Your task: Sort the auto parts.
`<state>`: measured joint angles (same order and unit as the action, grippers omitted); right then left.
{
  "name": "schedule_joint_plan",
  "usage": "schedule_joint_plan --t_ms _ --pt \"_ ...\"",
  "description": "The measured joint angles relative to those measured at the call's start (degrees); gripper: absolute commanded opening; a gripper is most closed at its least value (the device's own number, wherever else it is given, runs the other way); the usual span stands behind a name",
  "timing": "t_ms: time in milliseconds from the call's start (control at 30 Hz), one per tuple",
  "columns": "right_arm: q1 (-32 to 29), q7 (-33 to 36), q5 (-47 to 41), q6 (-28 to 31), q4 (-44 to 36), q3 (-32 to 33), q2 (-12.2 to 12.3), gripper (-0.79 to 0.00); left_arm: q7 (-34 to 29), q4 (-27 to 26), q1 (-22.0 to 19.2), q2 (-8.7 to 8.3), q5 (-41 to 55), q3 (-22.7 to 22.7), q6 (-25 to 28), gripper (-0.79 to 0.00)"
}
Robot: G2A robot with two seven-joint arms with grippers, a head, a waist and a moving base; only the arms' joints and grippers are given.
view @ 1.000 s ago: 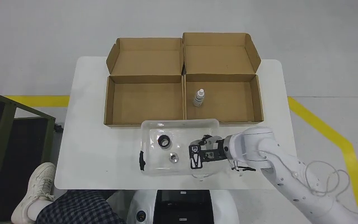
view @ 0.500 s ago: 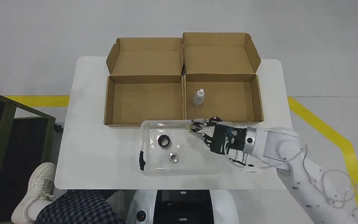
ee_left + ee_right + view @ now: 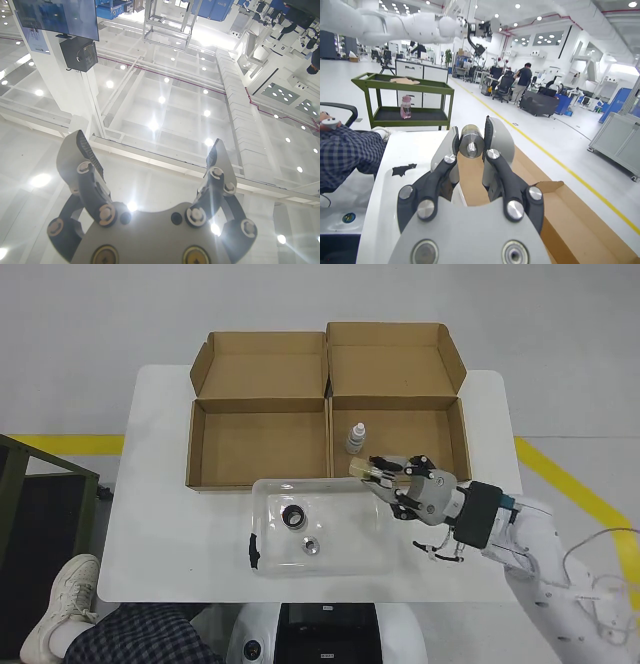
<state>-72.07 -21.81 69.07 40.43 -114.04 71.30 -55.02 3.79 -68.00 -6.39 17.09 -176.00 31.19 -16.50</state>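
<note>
My right gripper (image 3: 378, 472) is shut on a metal cylinder part (image 3: 470, 144) with a yellowish end (image 3: 362, 468). It hangs over the near edge of the right cardboard box (image 3: 430, 446), just past the far rim of the clear plastic bin (image 3: 265, 494). In the bin lie a black ring-shaped part (image 3: 293, 517) and a small silver part (image 3: 311, 546). A small white bottle (image 3: 355, 437) stands in the right box. The left box (image 3: 260, 444) holds nothing. My left gripper (image 3: 150, 150) is open and points up at the ceiling.
Both boxes have their lids folded back toward the table's far edge. A black scrap (image 3: 252, 550) sticks to the bin's left wall. A person's shoe (image 3: 55, 599) and checked trouser leg are at the near left, off the table. A green cart (image 3: 405, 100) stands beyond.
The right gripper has lifted out of the bin holding the cylinder part and swung away toward the right box, turning its wrist as it went.
</note>
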Motion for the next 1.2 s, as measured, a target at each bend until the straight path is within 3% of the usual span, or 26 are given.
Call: schedule_joint_plan --t_ms 200,500,800,1200 --pt "-0.1 -4.2 -0.3 -1.2 -0.4 0.5 -0.4 -0.785 0.0 0.0 0.0 0.00 0.0 0.0 0.0 0.000" --pt "1.0 -9.5 0.3 1.4 -1.0 0.2 -1.0 -0.785 0.0 0.0 0.0 0.00 0.0 0.0 0.0 0.000" --pt "1.7 -10.1 0.1 1.2 -0.6 -0.1 -1.5 -0.785 0.0 0.0 0.0 0.00 0.0 0.0 0.0 0.000" --pt "1.4 -6.0 1.7 2.9 -0.4 -0.7 -1.8 -0.785 0.0 0.0 0.0 0.00 0.0 0.0 0.0 0.000"
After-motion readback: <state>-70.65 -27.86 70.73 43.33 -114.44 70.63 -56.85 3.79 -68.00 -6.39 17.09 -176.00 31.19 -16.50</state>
